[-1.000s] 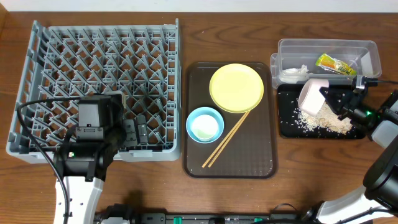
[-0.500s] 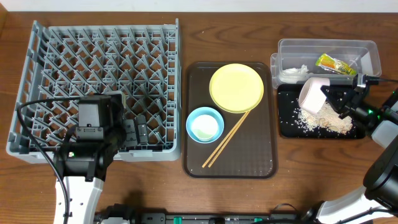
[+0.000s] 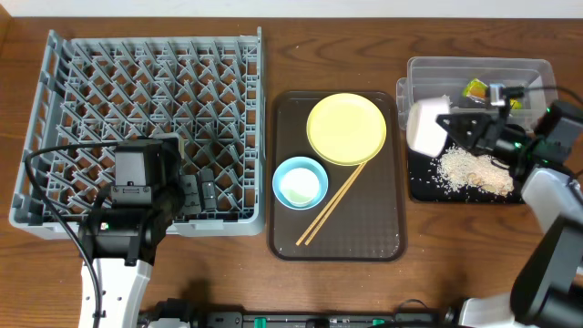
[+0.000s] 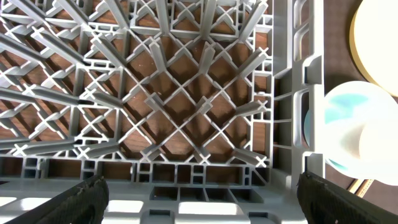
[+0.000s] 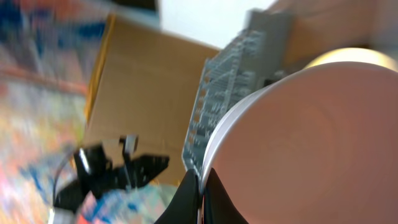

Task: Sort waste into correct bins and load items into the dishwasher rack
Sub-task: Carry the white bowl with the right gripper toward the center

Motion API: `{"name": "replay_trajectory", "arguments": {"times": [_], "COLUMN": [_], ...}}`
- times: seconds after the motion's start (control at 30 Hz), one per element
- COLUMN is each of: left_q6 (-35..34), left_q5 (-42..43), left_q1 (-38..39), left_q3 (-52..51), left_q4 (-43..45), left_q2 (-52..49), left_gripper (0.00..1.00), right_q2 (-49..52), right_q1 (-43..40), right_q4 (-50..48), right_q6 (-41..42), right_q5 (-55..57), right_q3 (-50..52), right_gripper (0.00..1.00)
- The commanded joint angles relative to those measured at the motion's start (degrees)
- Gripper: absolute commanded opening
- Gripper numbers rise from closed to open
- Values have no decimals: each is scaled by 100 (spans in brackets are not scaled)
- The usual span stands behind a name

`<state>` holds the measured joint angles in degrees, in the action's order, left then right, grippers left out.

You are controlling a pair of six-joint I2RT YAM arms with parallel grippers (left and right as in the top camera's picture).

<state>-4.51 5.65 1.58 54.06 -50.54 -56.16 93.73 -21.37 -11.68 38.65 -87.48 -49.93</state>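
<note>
White bowl [image 3: 424, 128]: your right arm holds it tipped on its side, just off the right edge of the brown serving tray [image 3: 383, 239]. It is plain and smooth with a thin rim. In the blurred wrist view it fills the lower right of the frame and its inside looks pale pinkish.
Right gripper [image 3: 448, 124]: fingers clamped on the bowl's rim, one inside and one outside.
Left gripper [image 4: 199, 196]: fingers wide apart and holding nothing. It is over the corner of the dishwasher rack [image 3: 146, 100] that lies near the serving tray's left edge.
Black tray [image 3: 419, 187]: right of the serving tray. It holds a loose beige pile of rice scraps [image 3: 474, 171].
Clear tub [image 3: 428, 68]: right of the serving tray, behind the black tray. The yellow-green wrapper [image 3: 475, 88] is inside, partly hidden by your gripper.
Yellow plate [image 3: 346, 128]: flat on the serving tray's far half.
Light blue bowl [image 3: 301, 182]: upright on the serving tray's left side. A small white cup [image 4: 373, 149] sits in it.
Chopsticks [image 3: 332, 205]: lie together on the serving tray, slanting from under the plate's edge toward the tray's near left.
</note>
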Motion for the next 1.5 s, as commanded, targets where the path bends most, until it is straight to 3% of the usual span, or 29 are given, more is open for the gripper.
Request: {"name": "replay_trajectory", "arguments": {"times": [0.0,0.27,0.57,0.7,0.9,1.03,1.2,1.47], "left_q6": [-50,-50,-50,-50,-50,-50,-50,-50], "left_q5": [13,13,13,13,13,13,13,13], "left_q1": [-28,-28,-28,-28,-28,-28,-28,-28], "left_q3": [114,114,111,111,114,111,114,111], "left_q4": [2,-2,0,0,2,2,2,0], "left_q2": [4,4,4,4,4,4,4,4], "left_gripper": [98,98,98,98,98,98,98,98], "right_q2": [-588,-1056,-1056,-1054,-1051,-1047,-992,-136], "right_q1": [492,1939,2811,3082,3626,4076,4631,4942], "right_q4": [-133,-1755,-1762,-1073,1342,2267,2527,2422], "right_q6": [122,70,-614,-1285,-3029,-3779,-4273,-4459], "right_q5": [48,1075,3178,3880,5305,6439,7748,8148], "right_q3": [-59,-59,-66,-138,-737,-1176,-1224,-1222], "right_gripper": [1,1,1,1,1,1,1,1]}}
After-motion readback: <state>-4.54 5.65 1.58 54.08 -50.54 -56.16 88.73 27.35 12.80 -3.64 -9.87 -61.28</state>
